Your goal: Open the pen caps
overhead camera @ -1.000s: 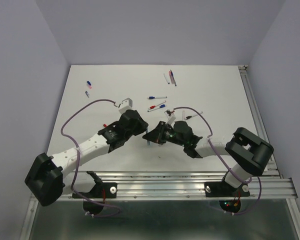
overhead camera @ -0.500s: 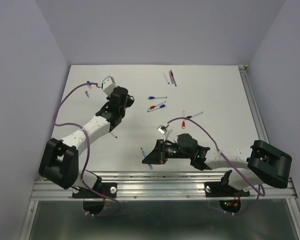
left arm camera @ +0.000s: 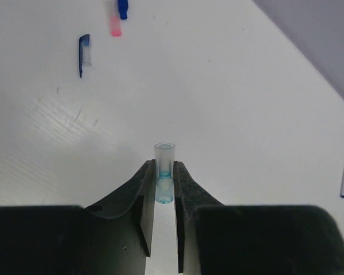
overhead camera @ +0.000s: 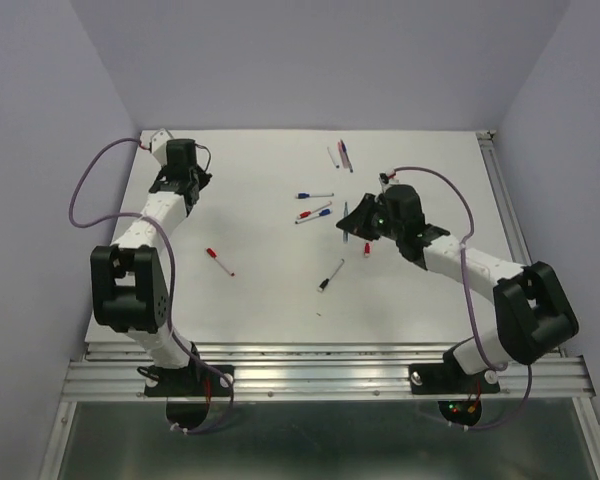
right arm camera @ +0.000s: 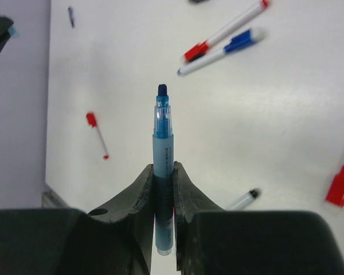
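White table [overhead camera: 270, 300]. Your right gripper [right arm camera: 163, 172]: jaws pinching an uncapped blue pen [right arm camera: 163, 134], right of mid-table. Your left gripper [left arm camera: 164, 171]: jaws pinching a clear blue-tinted pen cap [left arm camera: 164, 153], by the far-left corner. One loose clear cap [left arm camera: 84, 52] lies on the table beyond it.

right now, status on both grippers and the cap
Left gripper shut on a clear bluish cap, off its pen. Right gripper shut on the uncapped light-blue pen. Red-capped pen and blue-capped pen lie beyond, nothing blocking.
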Available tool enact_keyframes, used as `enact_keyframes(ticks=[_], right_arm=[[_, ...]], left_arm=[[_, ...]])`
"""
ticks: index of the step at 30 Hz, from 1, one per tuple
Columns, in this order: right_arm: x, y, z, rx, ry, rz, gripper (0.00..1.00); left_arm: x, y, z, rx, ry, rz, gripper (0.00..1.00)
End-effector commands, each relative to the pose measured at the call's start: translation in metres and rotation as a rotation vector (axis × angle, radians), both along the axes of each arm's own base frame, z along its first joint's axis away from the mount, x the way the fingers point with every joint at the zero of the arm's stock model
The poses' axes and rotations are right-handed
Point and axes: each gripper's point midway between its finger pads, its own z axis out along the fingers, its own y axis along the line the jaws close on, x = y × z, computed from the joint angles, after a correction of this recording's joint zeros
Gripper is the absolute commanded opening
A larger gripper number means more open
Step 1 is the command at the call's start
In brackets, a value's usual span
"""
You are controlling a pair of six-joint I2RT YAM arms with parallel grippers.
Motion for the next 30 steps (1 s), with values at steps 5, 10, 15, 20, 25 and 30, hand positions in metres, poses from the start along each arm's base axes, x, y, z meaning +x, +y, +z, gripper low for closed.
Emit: enact_keyframes(ticks=[5,10,15,20,25,30], right_arm=[[0.124,-0.086,-0.048,-0.245,0.050,-0.224,0.01],[0.200,-0.107,-0.055,-0.355,0.025,-0.280,0.01],[0.254,-0.110,-0.071,-0.376,0.001,-0.292,0.01],[0.299,-0.119,-0.095,-0.454,-0.022,-0.349,0.03],[0.336,-0.115,-0.088,-0.416,-0.100,-0.397,0.05],[0.349,-0.110,-0.103,-0.387,-0.112,-0.406,0.08]], left_arm=[[0.050,0.038,-0.040,-0.019,0.137,-0.007,0.00],[0.092,0.063,-0.057,0.018,0.181,0.042,0.00],[0.110,0.090,-0.075,0.099,0.243,0.116,0.00],[0.121,0.098,-0.080,0.086,0.234,0.142,0.00],[0.119,0.107,-0.090,0.087,0.256,0.180,0.00],[0.114,0.115,-0.091,0.098,0.271,0.220,0.00]])
